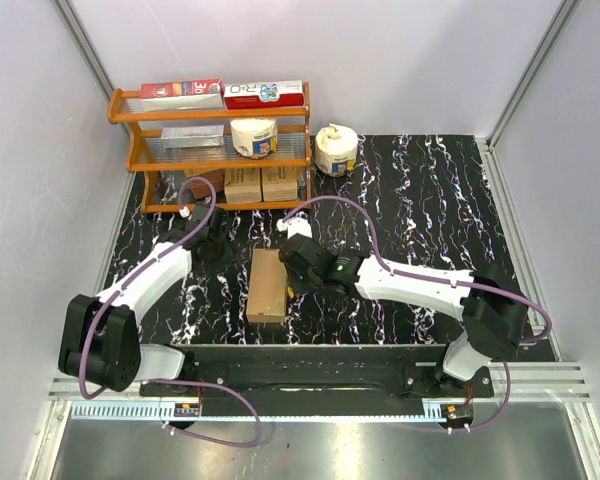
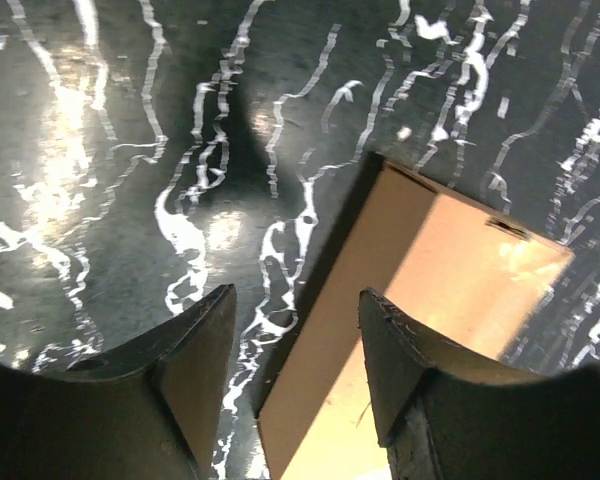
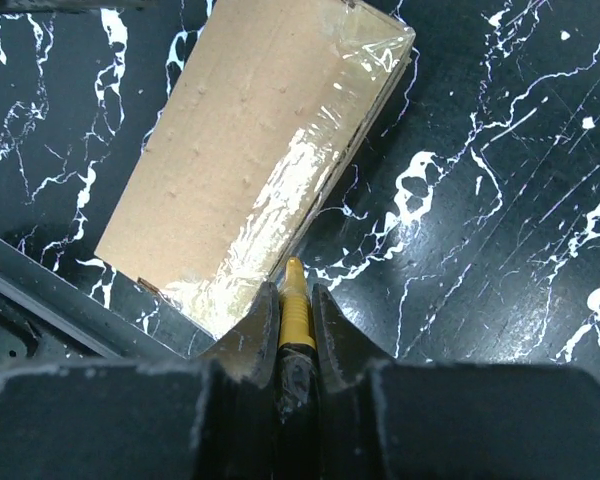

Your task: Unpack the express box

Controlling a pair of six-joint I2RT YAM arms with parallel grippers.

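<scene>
I see the box lying flat on the bench, between my 2 arms. The left arm reaches far, its gripper released above the box's left edge. The right arm stretches left, its gripper clenched on a yellow tool by the box's right side.

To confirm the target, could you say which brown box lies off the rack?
The long express box on the table; both squarish boxes sit on the rack.

Left wrist view cuts express box off at bottom edge; yellow item pinched in right tool mostly hidden, identity unclear.
</scene>
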